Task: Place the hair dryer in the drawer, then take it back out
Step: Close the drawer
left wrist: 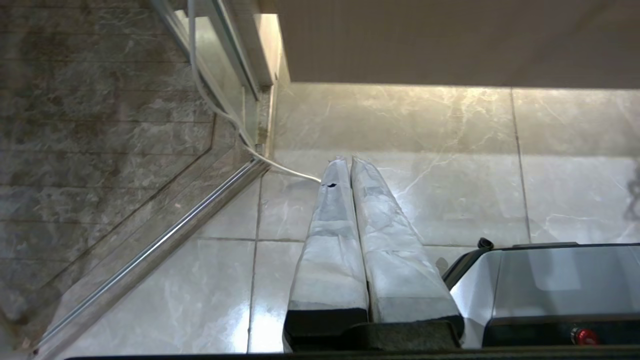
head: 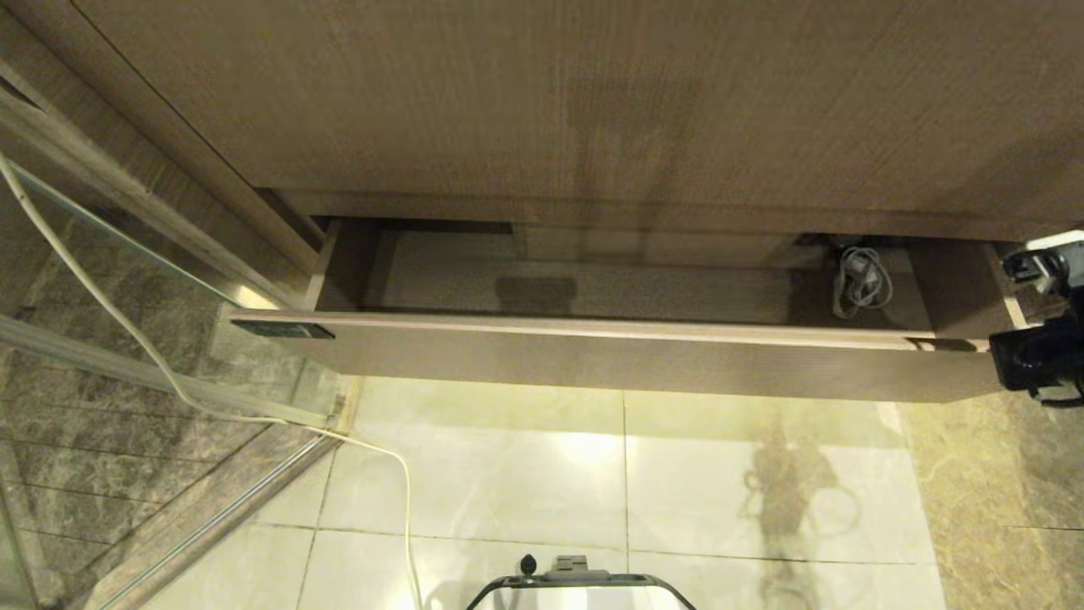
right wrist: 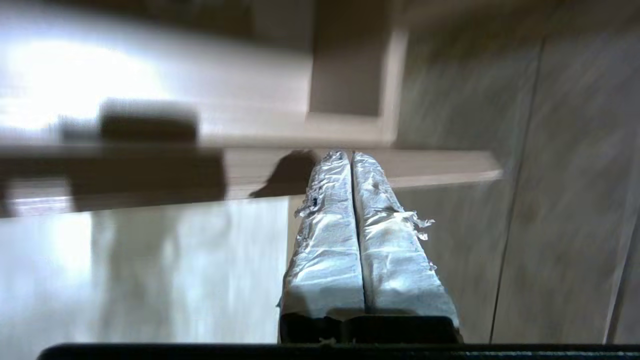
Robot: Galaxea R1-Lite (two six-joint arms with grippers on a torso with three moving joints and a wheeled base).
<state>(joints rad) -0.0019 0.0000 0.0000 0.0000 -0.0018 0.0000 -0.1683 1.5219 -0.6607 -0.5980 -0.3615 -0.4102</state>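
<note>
The drawer (head: 644,360) stands pulled out under the wood-grain cabinet, with a dark label at its left end. Inside its right end lies the hair dryer's coiled white cord (head: 862,284); the barrel is hidden under the cabinet edge. My right arm (head: 1040,352) is at the drawer's right end. In the right wrist view the right gripper (right wrist: 350,155) is shut and empty, its tips at the drawer front's top edge (right wrist: 445,167), near the corner. The left gripper (left wrist: 349,161) hangs shut and empty over the floor tiles.
A glass shower door (head: 127,280) and its metal rail stand at the left. A white cable (head: 398,474) runs from there across the pale floor tiles. My base (head: 576,585) sits at the near edge. The tall wood-grain panel (head: 593,102) rises above the drawer.
</note>
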